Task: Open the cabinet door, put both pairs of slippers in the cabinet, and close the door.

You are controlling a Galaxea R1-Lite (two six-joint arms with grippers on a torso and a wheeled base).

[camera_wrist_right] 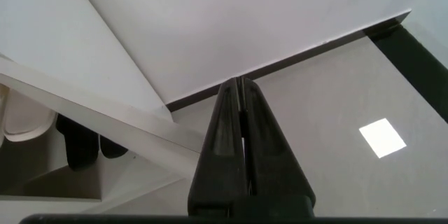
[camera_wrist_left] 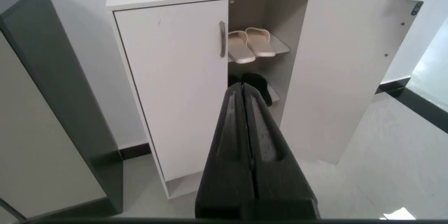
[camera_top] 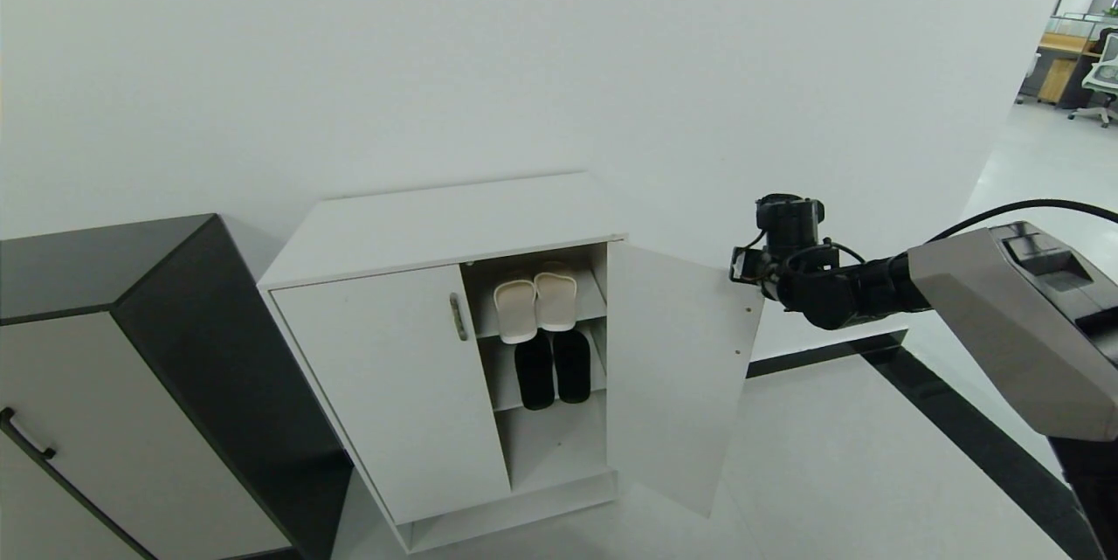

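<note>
Since white slippers point(camera_top: 535, 305) and black slippers point(camera_top: 552, 368) are sitting inside cabinet point(camera_top: 437, 224), we're closing: right gripper point(camera_wrist_right: 240, 82), pinched closed and empty like left gripper point(camera_wrist_left: 241, 87), is hovering beside door point(camera_top: 672, 368), likely needing inward push.

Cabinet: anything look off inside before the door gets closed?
Nothing damaged or spilled. The white slippers sit on the upper shelf, black slippers below, each pair side by side. The left white one sits slightly further forward. The right door is open.
</note>
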